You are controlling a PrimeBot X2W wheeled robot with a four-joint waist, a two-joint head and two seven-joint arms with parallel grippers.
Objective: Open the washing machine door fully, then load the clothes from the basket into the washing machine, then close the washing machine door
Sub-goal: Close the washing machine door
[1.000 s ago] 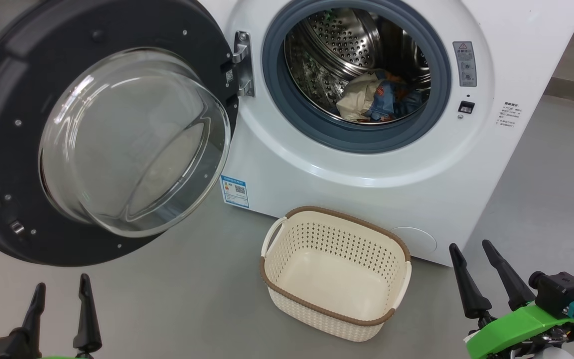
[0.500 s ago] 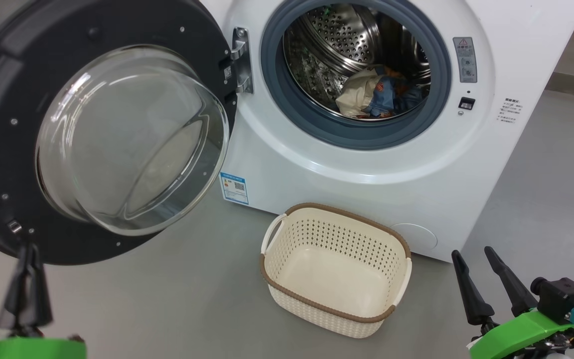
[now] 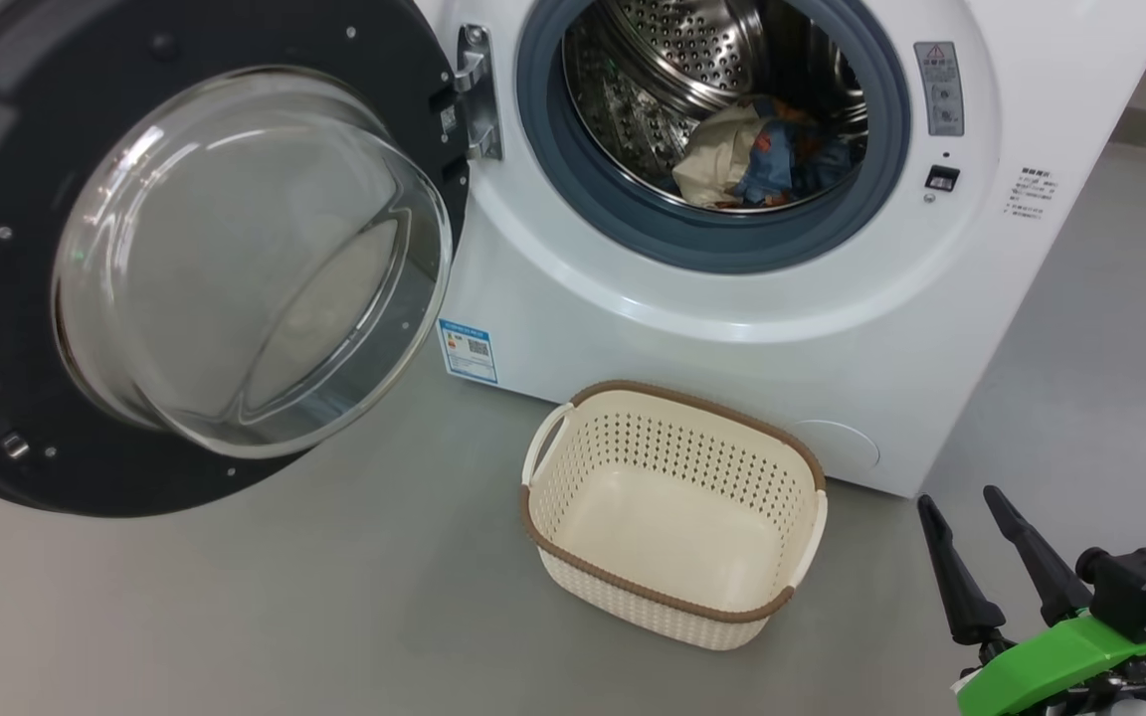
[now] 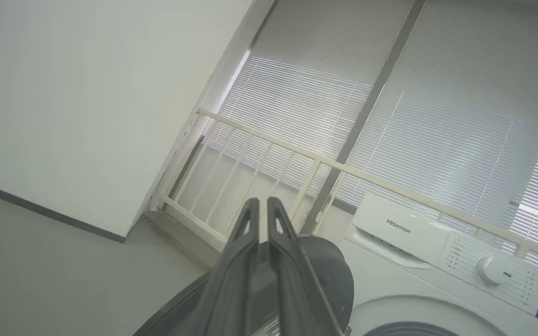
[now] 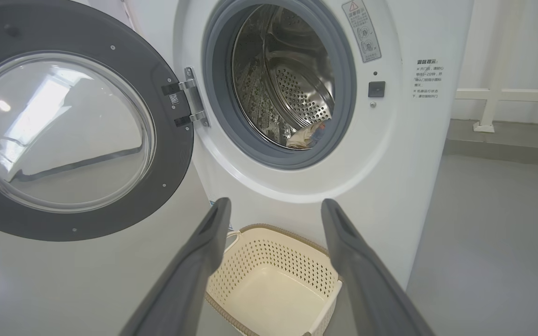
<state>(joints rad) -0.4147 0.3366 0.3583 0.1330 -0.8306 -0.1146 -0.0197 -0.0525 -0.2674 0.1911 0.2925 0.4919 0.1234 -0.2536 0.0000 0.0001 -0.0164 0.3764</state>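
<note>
Looking along your right pincer (image 5: 276, 201), you see its two dark fingers spread wide with nothing between them. The basket (image 5: 278, 256) sits on the grey floor (image 5: 484, 233) just below and beyond the fingertips, framed in the gap between them, its cream bottom showing bare. Straight ahead of that pincer, past the basket, the washing machine (image 5: 297, 196) stands with its round mouth uncovered. The clothes (image 5: 304, 135) lie in a small heap at the bottom of the steel drum (image 5: 297, 88), above and well beyond the fingertips. The washing machine door (image 5: 171, 154) hangs swung out to the pincer's left, its clear bulge turned toward you.

Your left pincer (image 4: 262, 200) has its fingers pressed together and pinches nothing. It points up toward a pale railing (image 4: 269, 139) and window blinds (image 4: 460, 93). The door's dark rim lies right beneath its fingers; whether they touch it, you cannot tell from here. The machine's control panel (image 4: 437, 238) lies off to that pincer's right.
</note>
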